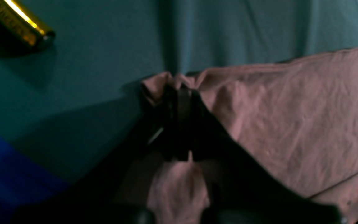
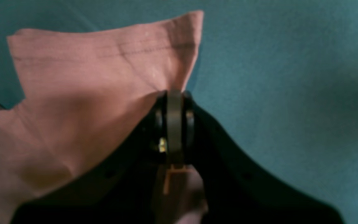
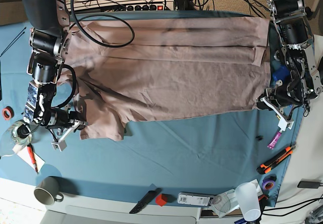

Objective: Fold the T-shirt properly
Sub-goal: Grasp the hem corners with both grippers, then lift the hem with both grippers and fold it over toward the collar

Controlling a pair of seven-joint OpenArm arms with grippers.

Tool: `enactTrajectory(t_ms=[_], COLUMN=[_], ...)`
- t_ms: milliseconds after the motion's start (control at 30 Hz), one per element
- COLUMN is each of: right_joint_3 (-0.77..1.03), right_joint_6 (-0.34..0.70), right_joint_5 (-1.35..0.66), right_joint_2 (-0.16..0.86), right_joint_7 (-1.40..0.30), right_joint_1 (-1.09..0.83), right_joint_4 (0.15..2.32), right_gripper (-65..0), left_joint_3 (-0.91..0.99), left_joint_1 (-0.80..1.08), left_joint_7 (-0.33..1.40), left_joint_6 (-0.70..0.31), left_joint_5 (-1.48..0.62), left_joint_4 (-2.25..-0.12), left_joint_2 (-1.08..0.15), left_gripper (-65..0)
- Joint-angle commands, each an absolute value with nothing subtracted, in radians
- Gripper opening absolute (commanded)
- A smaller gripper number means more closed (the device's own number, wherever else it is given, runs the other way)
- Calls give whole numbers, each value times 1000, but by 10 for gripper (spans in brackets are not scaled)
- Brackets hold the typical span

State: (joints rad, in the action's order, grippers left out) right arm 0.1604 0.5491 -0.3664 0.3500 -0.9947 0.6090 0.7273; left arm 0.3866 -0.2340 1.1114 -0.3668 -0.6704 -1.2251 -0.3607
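T-shirt (image 3: 171, 72) flat | left hand (image 1: 180, 90) pinching hem | right hand (image 2: 174, 93) pinching sleeve

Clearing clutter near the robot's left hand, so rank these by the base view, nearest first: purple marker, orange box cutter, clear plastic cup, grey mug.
From the left hand, shut on the T-shirt corner at the view's right edge:
1. Purple marker, just below it.
2. Orange box cutter, lower, near the cloth's right edge.
3. Clear plastic cup, bottom right.
4. Grey mug, far across at bottom left.
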Motion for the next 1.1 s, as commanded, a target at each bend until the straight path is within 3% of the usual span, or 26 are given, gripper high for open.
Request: enactTrajectory(t_ms=[0,433,733,867,1067], right_joint_3=[159,159,159,159,219], right_joint_6=[545,545,545,545,545], right_joint_5=[-347,-384,-518,-561,-590], right_joint_2=[366,374,456,465,463], right_joint_7=[-1008,-1021,-1135,-1198,-1223], right_joint_1=[628,626,616,578,464], right_joint_4=[762,1021,1145,1221,1322], right_gripper=[-650,-650,-650,-650,-650], left_joint_3=[382,382,383,383,383], left_joint_1=[-264,-424,-407,-407,-358], left_joint_7=[1134,1321,1382,1396,1396], left_joint_6=[-367,-364,-405,-474,-473], left_joint_5=[-698,-787,-931,-1090,-1157], left_joint_4=[-1234,-1248,-1262,-1262,-1262], left_joint_2=[-368,-403,-508,-519,-519], left_gripper=[-650,-650,-650,-650,-650])
